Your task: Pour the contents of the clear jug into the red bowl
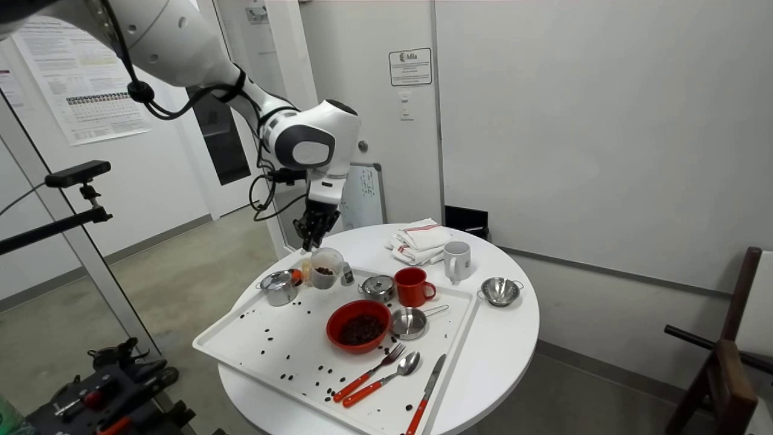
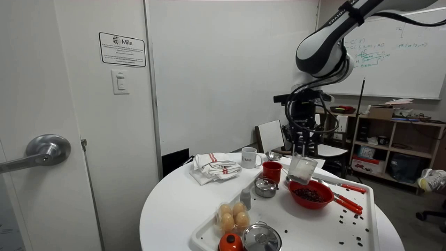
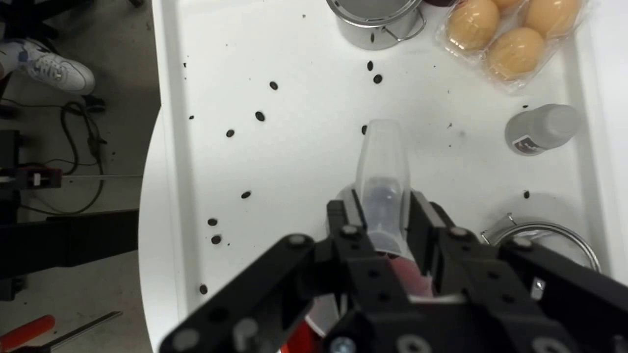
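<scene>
My gripper [image 1: 310,243] is shut on the handle of the clear jug [image 1: 331,258] and holds it raised above the tray. The jug is tilted, and a few dark beans show in it in this exterior view. In the wrist view the fingers [image 3: 384,203] close on the jug's pale handle [image 3: 384,157]; the gripper hides most of the jug's body. The red bowl [image 1: 339,345] stands on the tray with dark beans inside. In an exterior view the jug [image 2: 302,167] overlaps the bowl's [image 2: 310,205] rim. In the wrist view the red bowl [image 3: 298,339] shows only partly below the gripper.
The white tray [image 1: 259,356] has scattered beans. Around the bowl stand a red cup [image 1: 412,287], a metal pan [image 1: 409,324], a lidded pot [image 1: 378,289], a grey shaker [image 2: 245,198], eggs [image 2: 227,223], another metal pot [image 2: 262,237] and cutlery [image 1: 377,382]. A mug [image 1: 457,261] and towels [image 1: 421,238] lie beyond.
</scene>
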`<state>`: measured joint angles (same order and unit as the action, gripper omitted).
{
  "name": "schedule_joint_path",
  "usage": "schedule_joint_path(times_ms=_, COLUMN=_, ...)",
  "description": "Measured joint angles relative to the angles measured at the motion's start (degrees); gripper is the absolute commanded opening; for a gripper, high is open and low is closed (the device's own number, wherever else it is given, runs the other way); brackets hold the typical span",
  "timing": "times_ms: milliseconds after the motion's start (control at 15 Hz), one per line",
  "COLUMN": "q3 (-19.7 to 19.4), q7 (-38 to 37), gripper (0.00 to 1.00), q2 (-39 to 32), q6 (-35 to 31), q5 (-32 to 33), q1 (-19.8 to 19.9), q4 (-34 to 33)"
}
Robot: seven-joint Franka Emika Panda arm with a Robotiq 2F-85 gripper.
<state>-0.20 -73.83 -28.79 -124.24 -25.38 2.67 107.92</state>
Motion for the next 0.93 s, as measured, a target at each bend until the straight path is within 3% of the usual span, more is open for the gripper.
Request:
schedule_joint_path(times_ms=467, q3=0.0, q7=14.1, gripper=0.11, q2=2.6, q6=3.7, q5=-9.6, q1=4.9, q4=1.8)
schedule_joint_path(times_ms=933, q3=-2.0, q7=23.7, gripper=0.11, q2=2.9, q6=14.1, q5=-19.4, q1=8.3, q4=2.1)
